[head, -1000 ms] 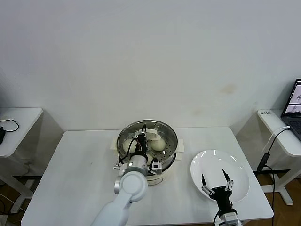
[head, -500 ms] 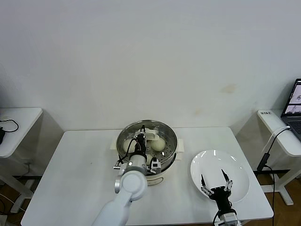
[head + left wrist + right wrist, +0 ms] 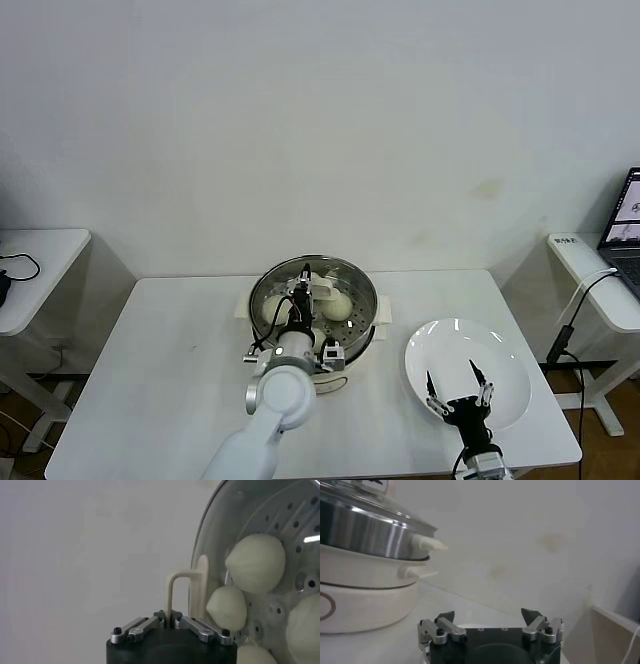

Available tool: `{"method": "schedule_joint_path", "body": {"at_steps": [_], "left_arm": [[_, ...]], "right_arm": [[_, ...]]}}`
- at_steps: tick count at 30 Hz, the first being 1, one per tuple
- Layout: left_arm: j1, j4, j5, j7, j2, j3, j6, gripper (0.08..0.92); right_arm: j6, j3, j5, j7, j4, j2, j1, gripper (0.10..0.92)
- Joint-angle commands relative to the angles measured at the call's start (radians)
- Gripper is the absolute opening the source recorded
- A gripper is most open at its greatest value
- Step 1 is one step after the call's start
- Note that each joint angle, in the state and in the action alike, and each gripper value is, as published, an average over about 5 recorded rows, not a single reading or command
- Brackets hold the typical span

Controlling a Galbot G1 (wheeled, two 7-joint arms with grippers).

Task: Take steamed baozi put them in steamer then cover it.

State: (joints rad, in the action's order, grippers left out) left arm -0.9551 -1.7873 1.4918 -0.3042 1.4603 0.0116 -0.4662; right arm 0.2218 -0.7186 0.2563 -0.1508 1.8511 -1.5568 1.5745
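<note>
Worktop [image 3: 160, 370]: white, carrying all items listed.

Left end effector [image 3: 303, 297]: sitting over the steamer, fingers starting to open around the cream-white handle [image 3: 186, 592] of the cover [image 3: 345, 280].

Cover: clear glass with metal rim, lying on top of the steamer [image 3: 355, 335].

Steamer: shiny steel pot on a cream-white base, standing at mid-worktop toward the back.

Steamed baozi [image 3: 256, 562]: four cream-white buns showing through the glass in the left wrist view, resting on the perforated tray inside the steamer.

Plate [image 3: 505, 370]: white, lying right of the steamer, apart from it.

Right end effector [image 3: 458, 386]: hovering over the plate's near part, fingers spread, gripping nothing.
</note>
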Motion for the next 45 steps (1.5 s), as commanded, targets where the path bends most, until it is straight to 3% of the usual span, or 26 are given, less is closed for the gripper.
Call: {"method": "schedule_joint_path", "body": {"at_steps": [1, 11, 18, 23, 30, 35, 41, 45], "left_arm": [[-0.028, -0.044, 0.000, 0.005, -0.005, 0.000, 0.001, 0.341], [-0.188, -0.239, -0.017, 0.037, -0.071, 0.003, 0.038, 0.627], [-0.370, -0.477, -0.159, 0.149, -0.143, 0.033, 0.103, 0.804], [-0.593, -0.588, -0.499, 0.305, -0.161, 0.186, 0.191, 0.822], [-0.872, -0.567, -1.470, 0.573, -0.178, 0.541, 0.484, 0.823], [-1.002, -0.482, -1.719, 0.595, -0.177, 0.695, 0.671, 0.823], [-1.030, -0.411, -1.755, 0.564, -0.177, 0.675, 0.777, 0.823], [-1.012, -0.384, -1.735, 0.557, -0.166, 0.644, 0.776, 0.823]], "right_arm": [[0.000, 0.001, 0.001, 0.000, 0.003, 0.000, 0.002, 0.823], [-0.001, -0.001, 0.002, 0.000, 0.003, 0.002, 0.007, 0.823], [0.000, -0.001, -0.006, 0.001, 0.004, 0.013, 0.019, 0.823], [-0.002, 0.000, -0.054, -0.001, 0.016, 0.051, 0.043, 0.823], [-0.012, 0.012, -0.136, -0.008, 0.041, 0.117, 0.078, 0.823], [-0.040, 0.040, -0.169, -0.016, 0.058, 0.141, 0.101, 0.822], [-0.093, 0.064, -0.236, -0.032, 0.084, 0.173, 0.137, 0.823], [-0.135, 0.051, -0.264, -0.042, 0.105, 0.178, 0.153, 0.823]]}}
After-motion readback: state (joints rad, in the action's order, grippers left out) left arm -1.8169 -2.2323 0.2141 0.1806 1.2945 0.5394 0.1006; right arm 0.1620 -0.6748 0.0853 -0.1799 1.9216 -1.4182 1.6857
